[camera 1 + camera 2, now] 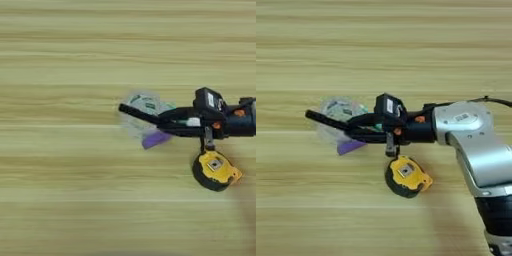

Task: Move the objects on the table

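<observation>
Pale wood with tan and yellow grain stripes fills both views: the table (75,210). The right arm's silver forearm (476,145) enters from the lower right of the right eye view and bends toward the centre, ending in the gripper (358,129) with two black fingers (363,120) lying low over the small items. The fingers are closed on a slim black pen, above something green and white, probably the glue stick (192,121).

The slim black pen (137,114) slants from the fingers up toward the left, crossing the clear tape roll (142,105), which lies just above and left of the fingertips. The short purple cylinder (156,139) lies tilted just below the fingers, beside the tape roll. The yellow-black tape measure (216,170) rests below the gripper body, right of centre in the left eye view, with its black strap (208,142) running up toward the gripper.
</observation>
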Robot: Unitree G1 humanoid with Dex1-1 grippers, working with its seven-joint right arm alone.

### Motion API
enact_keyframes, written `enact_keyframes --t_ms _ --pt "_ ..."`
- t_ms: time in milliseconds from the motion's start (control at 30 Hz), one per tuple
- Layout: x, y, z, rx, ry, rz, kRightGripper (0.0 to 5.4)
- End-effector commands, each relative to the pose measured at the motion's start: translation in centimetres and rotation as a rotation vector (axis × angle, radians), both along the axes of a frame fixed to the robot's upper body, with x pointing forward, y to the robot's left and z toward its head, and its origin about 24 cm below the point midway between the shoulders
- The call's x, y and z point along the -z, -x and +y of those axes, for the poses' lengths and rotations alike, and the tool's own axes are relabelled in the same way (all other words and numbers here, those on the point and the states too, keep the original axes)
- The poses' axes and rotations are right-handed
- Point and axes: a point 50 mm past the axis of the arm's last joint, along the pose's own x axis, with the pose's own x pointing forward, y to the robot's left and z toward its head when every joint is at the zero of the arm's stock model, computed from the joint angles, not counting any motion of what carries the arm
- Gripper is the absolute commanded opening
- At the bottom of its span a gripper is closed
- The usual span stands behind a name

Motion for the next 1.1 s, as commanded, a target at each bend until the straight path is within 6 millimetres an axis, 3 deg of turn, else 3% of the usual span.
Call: enact_keyframes --t_ms 33,300,1100 --pt "-1.1 0.4 0.5 -0.019 0.040 -0.092 0.98" --pt "1.3 1.1 1.0 -0.040 0.126 -0.087 0.98" --pt "4.8 1.4 0.1 -0.053 0.258 -0.048 0.98"
